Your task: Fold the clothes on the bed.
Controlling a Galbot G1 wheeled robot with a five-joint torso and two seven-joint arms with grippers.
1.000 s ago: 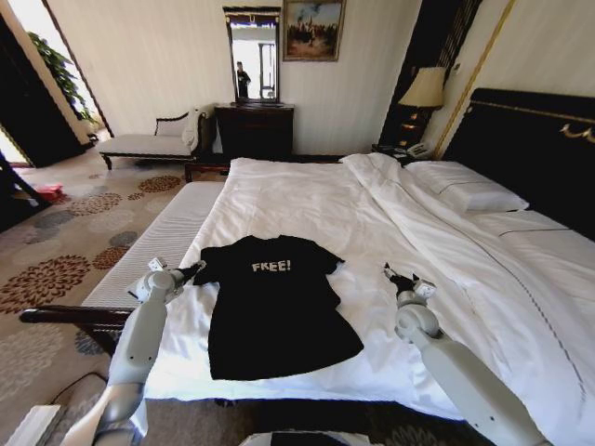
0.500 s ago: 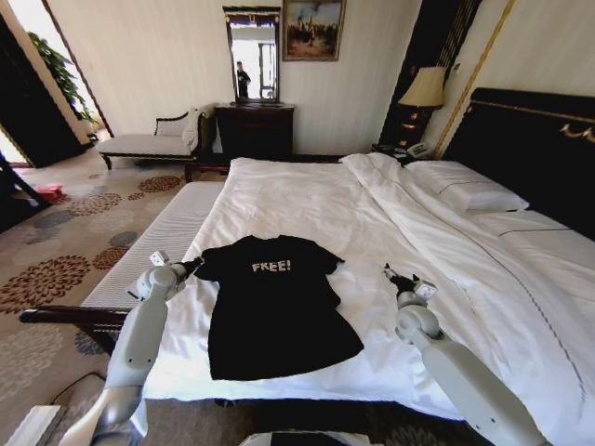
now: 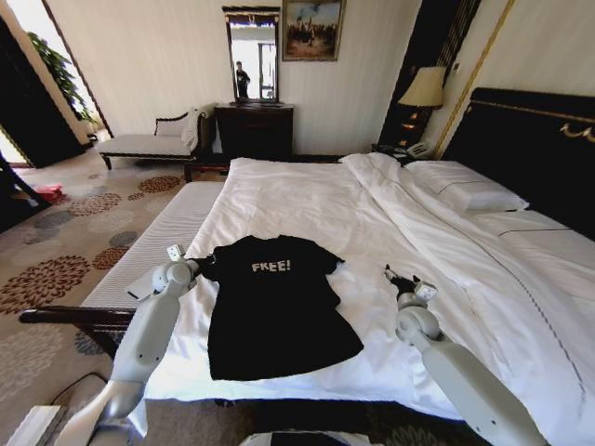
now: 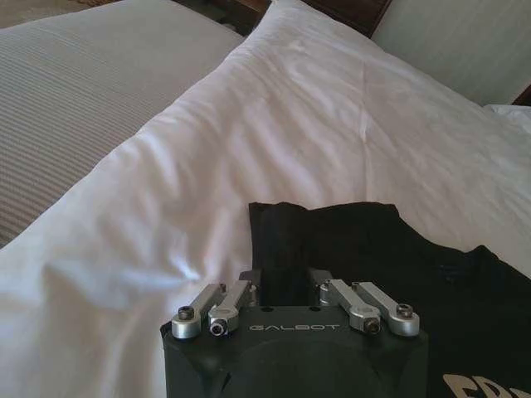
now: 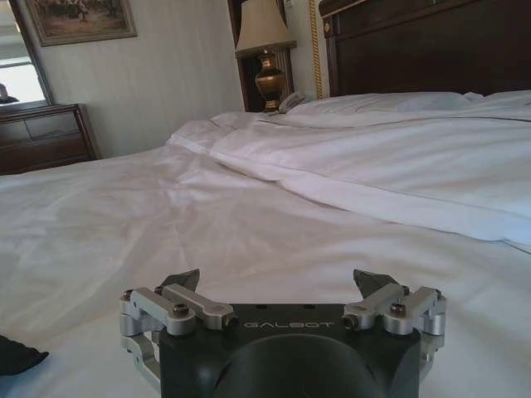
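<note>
Matt black cloth T-shirt — smooth white cotton-like bed sheets

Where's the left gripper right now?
Head view: the left gripper is at the T-shirt's left sleeve, near the bed's left edge.

Hotel bedroom: double bed, bedside lamp.

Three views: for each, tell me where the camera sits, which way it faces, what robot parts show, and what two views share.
Head view: high, facing down the bed; both arms, left tool at the shirt sleeve.
Left wrist view: behind the left tool, facing shirt and sheets.
Right wrist view: low behind the open right tool, facing headboard and lamp.
Shared: shirt in head and left wrist views.
</note>
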